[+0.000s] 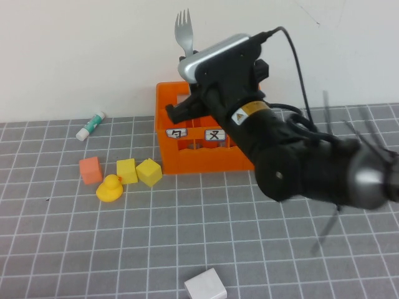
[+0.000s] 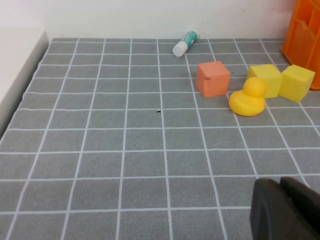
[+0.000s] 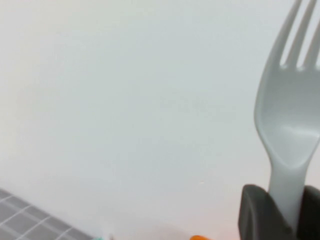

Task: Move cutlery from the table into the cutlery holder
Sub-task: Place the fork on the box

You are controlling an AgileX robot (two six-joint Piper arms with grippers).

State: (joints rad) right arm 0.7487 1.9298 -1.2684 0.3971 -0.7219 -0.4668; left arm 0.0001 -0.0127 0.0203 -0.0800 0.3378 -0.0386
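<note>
The light grey fork (image 1: 183,30) stands upright, tines up, held by its handle in my right gripper (image 1: 189,56), which is shut on it. It is above the back left part of the orange cutlery holder (image 1: 187,159) on the table (image 1: 249,249). In the right wrist view the fork (image 3: 289,115) rises from between the dark fingers (image 3: 255,212) against the white wall. My left gripper (image 2: 281,183) is shut and empty, well above the table, far left of the holder, whose corner (image 2: 305,35) shows in the left wrist view.
Left of the holder lie an orange cube (image 1: 90,169), two yellow cubes (image 1: 126,170) (image 1: 149,172) and a yellow duck (image 1: 110,189). A glue stick (image 1: 91,125) lies near the wall. A white block (image 1: 205,285) sits at the table's front edge.
</note>
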